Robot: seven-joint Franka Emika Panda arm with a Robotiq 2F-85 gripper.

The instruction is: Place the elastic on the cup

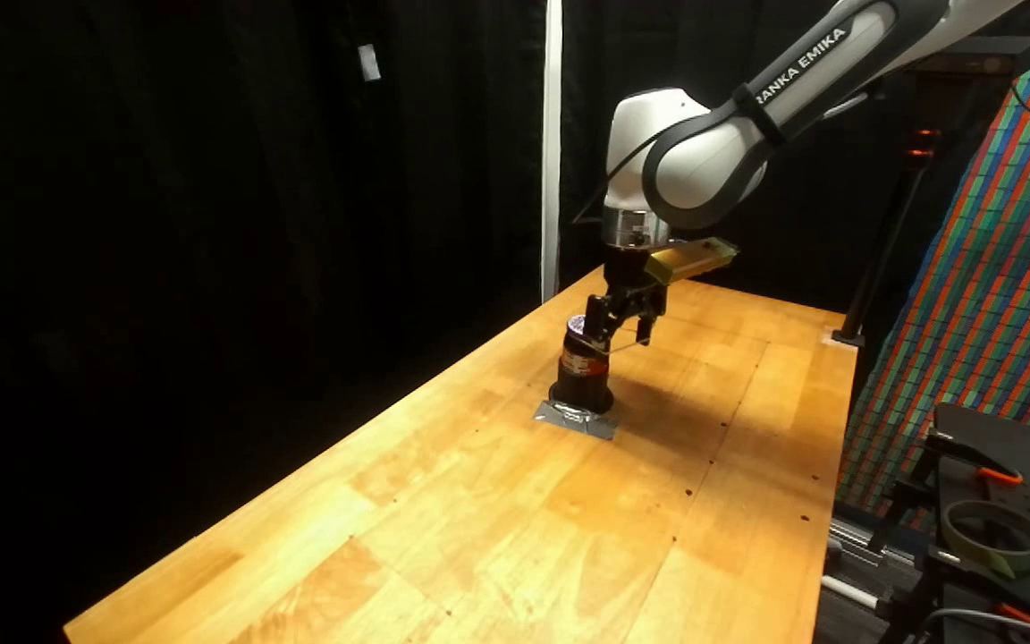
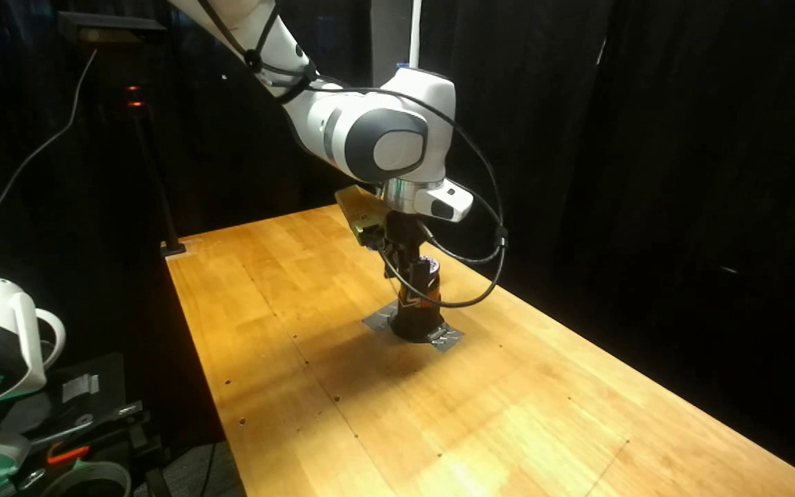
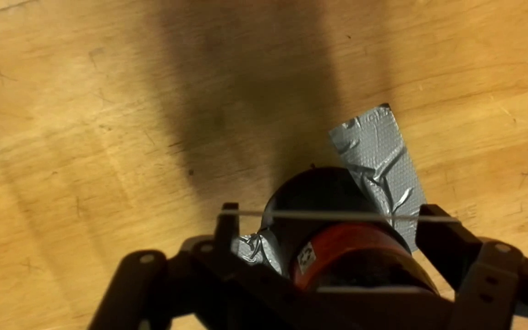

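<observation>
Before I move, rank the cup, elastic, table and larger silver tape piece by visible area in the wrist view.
Largest to smallest:
Table
Cup, partly hidden
Larger silver tape piece
Elastic: thin, though longer than the tape piece. It looks nearer the camera, so true size may differ.

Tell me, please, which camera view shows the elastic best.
The wrist view: the elastic spans the open hand unobstructed, from fingertip to fingertip. In an exterior view it is a faint thin line near the cup. In an exterior view with a cable crossing before the cup, I cannot clearly make it out.
</observation>
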